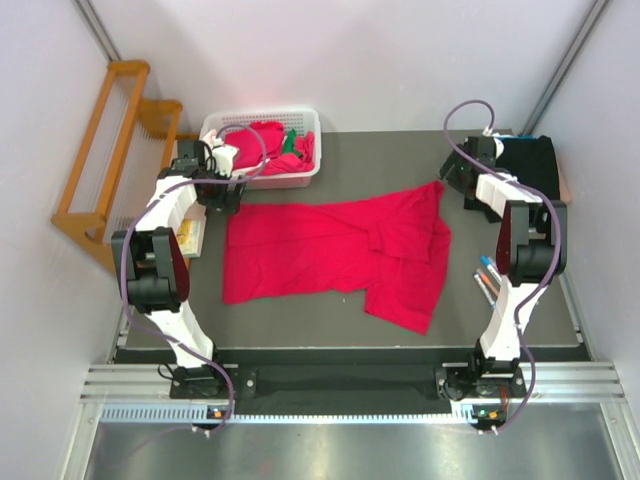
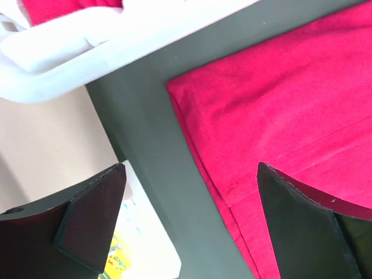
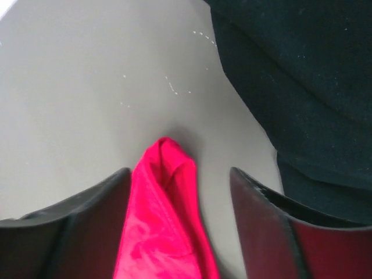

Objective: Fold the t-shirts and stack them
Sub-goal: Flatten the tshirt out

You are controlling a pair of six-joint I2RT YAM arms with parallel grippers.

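A crimson t-shirt (image 1: 340, 250) lies spread across the dark table, one sleeve folded over at the right. My left gripper (image 1: 222, 192) hovers at its back left corner (image 2: 279, 104). In the left wrist view the left gripper (image 2: 190, 168) stands open wide, over the shirt's edge. My right gripper (image 1: 462, 186) is at the shirt's back right tip. The right gripper (image 3: 180, 174) is open, and the red tip (image 3: 165, 221) lies between its fingers, against the left one. A black t-shirt (image 1: 530, 165) lies folded at the back right. More red and green t-shirts (image 1: 270, 145) fill the basket.
The white plastic basket (image 1: 215, 125) stands at the back left, close behind my left gripper. A wooden rack (image 1: 110, 150) stands off the table's left side. A white and yellow card (image 2: 139, 244) lies at the left edge. Pens (image 1: 487, 278) lie by the right arm.
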